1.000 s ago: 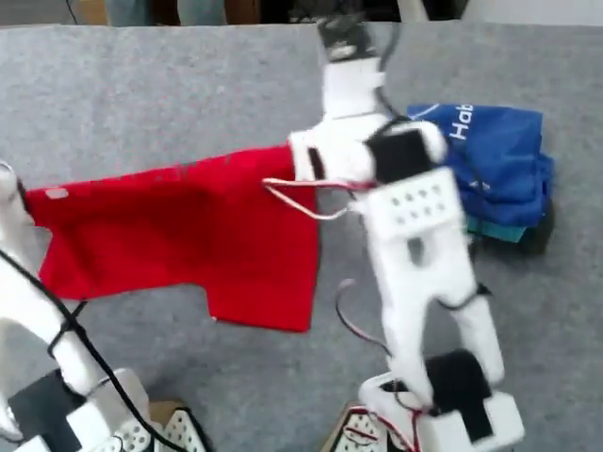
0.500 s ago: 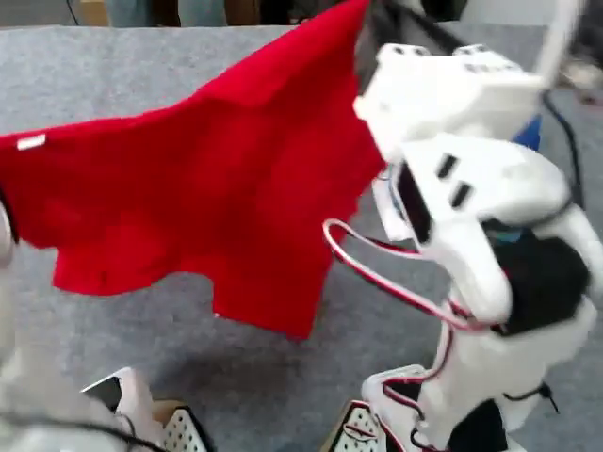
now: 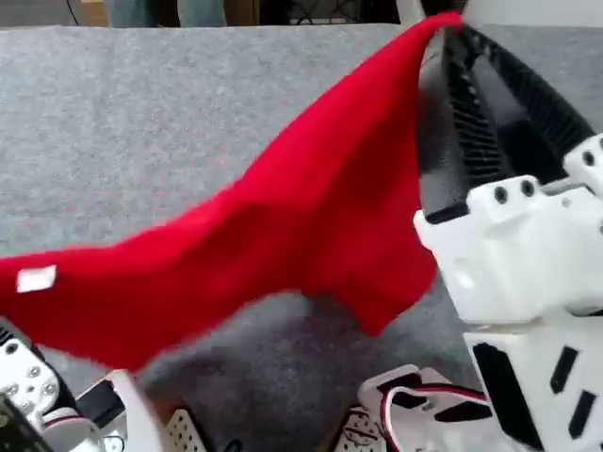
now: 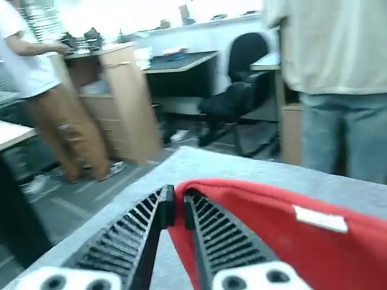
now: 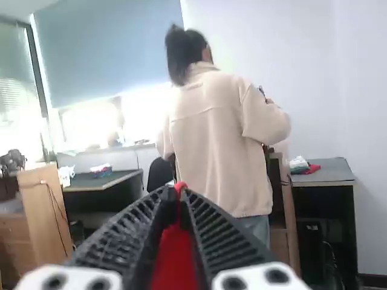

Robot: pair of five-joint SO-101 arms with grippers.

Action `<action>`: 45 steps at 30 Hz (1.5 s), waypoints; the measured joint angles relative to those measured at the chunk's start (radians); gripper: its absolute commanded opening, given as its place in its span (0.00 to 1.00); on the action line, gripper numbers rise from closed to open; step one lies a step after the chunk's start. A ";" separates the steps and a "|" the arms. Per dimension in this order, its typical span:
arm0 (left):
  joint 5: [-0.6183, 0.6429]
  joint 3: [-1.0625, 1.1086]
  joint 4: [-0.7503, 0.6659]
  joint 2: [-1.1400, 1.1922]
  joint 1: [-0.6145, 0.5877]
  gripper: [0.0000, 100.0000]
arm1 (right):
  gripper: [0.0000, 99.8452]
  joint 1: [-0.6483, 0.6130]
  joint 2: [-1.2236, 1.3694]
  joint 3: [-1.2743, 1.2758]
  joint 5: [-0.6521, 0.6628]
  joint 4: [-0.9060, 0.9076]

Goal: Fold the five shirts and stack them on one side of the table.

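A red shirt [image 3: 283, 235] hangs in the air, stretched between both arms above the grey table [image 3: 141, 113]. My right gripper [image 3: 450, 24] is raised high near the camera and is shut on one corner of the shirt; in the right wrist view the red shirt [image 5: 175, 254] runs between its black ribbed fingers [image 5: 211, 232] up to the gripper tip [image 5: 179, 190]. My left gripper [image 4: 175, 202] is shut on the opposite edge of the red shirt [image 4: 284, 241], close to its white label [image 4: 320, 219]. In the high view the label [image 3: 36, 279] hangs low at the left.
The white body of the right arm [image 3: 528, 282] fills the lower right of the high view. Arm bases [image 3: 396, 424] sit at the table's near edge. A person [image 4: 332, 78] stands beyond the table's far side.
Both arms have lifted the red shirt off the table. The right gripper rose toward the camera with its corner, and the blue stack at the right is now hidden behind the arm.
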 measured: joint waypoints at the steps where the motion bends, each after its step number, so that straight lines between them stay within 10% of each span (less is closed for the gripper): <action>1: -0.003 0.000 0.000 -0.002 -0.011 0.03 | 0.01 -0.002 0.000 0.009 0.015 0.002; 11: -0.003 0.486 -0.255 -0.008 0.120 0.03 | 0.01 -0.011 0.184 0.440 0.044 -0.226; 20: -0.003 1.327 -1.266 0.072 0.146 0.03 | 0.01 -0.011 0.512 0.637 0.054 -0.618; 25: -0.003 1.386 -1.685 0.267 0.155 0.03 | 0.01 -0.011 0.718 0.634 0.054 -0.821; 37: -0.003 0.824 -1.728 0.951 0.155 0.03 | 0.01 -0.011 1.079 0.130 0.054 -0.733; 45: -0.003 0.680 -1.341 0.982 0.155 0.03 | 0.01 -0.011 1.155 -0.187 0.054 -0.301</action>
